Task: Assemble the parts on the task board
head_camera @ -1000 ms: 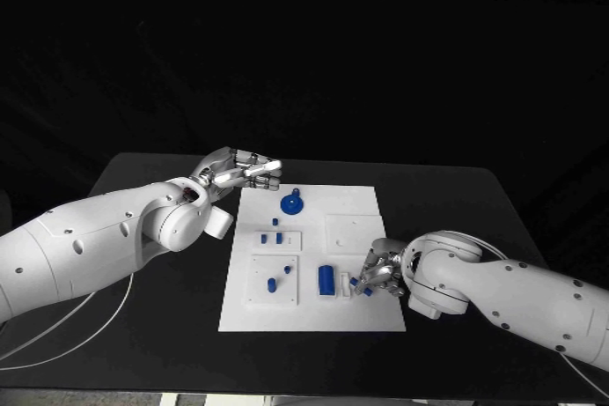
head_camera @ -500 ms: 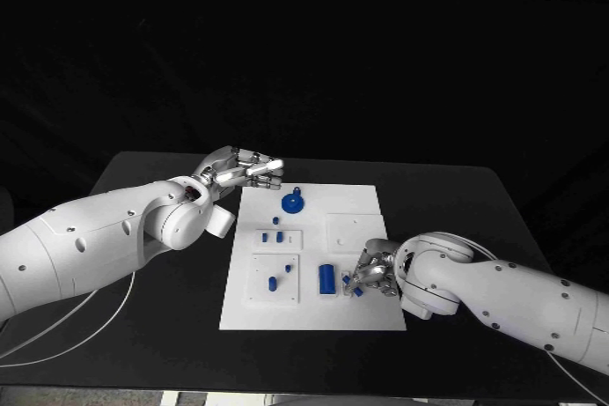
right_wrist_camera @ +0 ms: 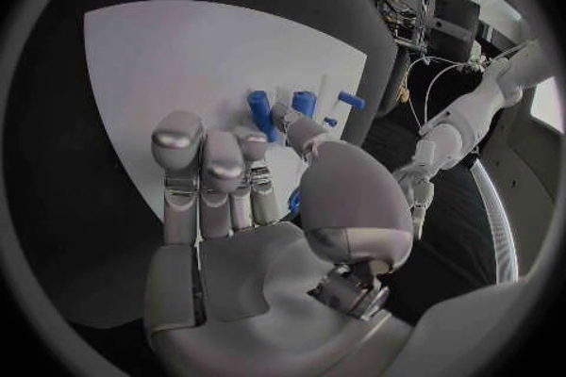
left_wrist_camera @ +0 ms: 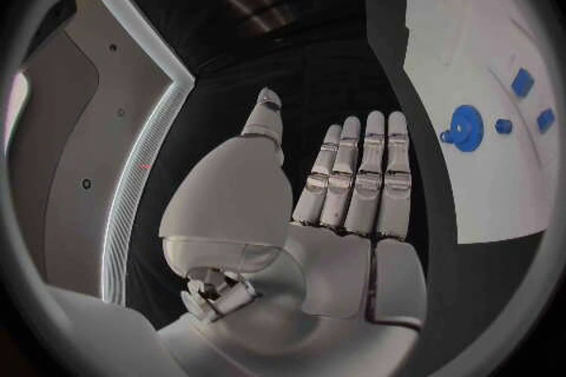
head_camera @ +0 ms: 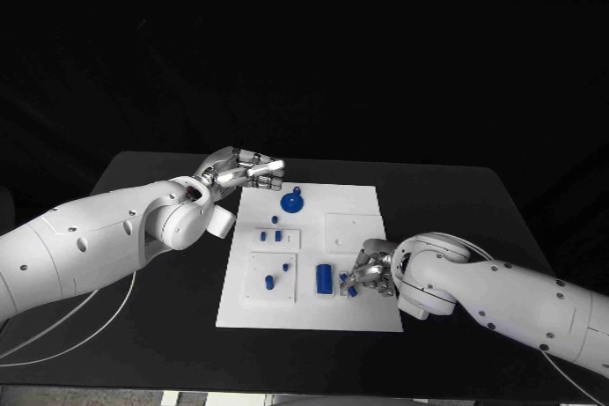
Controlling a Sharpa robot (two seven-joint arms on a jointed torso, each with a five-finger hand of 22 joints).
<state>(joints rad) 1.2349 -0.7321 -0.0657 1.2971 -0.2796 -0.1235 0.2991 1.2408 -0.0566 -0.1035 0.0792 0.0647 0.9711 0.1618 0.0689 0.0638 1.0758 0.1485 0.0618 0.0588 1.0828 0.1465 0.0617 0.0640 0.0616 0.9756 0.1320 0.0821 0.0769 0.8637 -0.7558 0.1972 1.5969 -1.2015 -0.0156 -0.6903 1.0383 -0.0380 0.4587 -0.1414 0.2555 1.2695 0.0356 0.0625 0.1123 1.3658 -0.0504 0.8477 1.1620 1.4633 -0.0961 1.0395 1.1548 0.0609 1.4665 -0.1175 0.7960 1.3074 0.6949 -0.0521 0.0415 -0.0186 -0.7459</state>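
The board was seen flat on the middle of the black counter, with blue parts spread over it. A round knobbed part lay near its far end, small pegs stood in a raised block at its left side, and a cylinder lay near the front edge. The right robot hand was lowered onto the board just beside the cylinder, fingers curled over small blue parts; whether one was pinched could not be told. The left robot hand was held above the counter at the board's far left corner, fingers straight and together, nothing in it
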